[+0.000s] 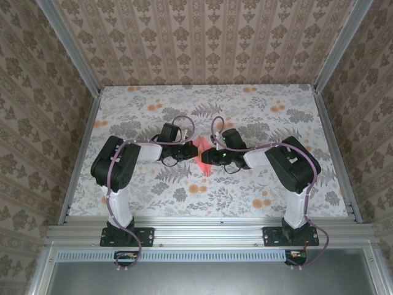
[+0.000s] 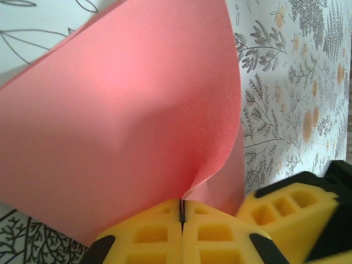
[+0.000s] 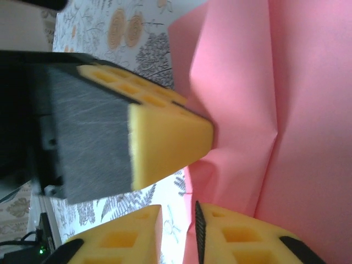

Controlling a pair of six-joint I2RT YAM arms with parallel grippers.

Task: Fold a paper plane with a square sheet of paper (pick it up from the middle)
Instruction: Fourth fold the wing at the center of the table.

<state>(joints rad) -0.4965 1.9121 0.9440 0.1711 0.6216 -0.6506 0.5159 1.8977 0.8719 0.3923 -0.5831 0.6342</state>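
1 clamp, left gripper: jaws pressed together on a raised ridge of the square sheet of paper, probably to hold its middle while a fold forms.
Sheet position: lifted and bowed over the middle of the table, between both grippers.
Right gripper: jaws narrowly apart, table visible between them, paper brushing 1 finger; seemingly no grip, leaving the hold to the left.

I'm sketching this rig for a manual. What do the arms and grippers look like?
The left arm and right arm each have bulky black joint housings, white links and a black base plate, with a lilac cable looped along them. The left gripper and right gripper have yellow, foam-like fingers with square recesses, on black mounts.
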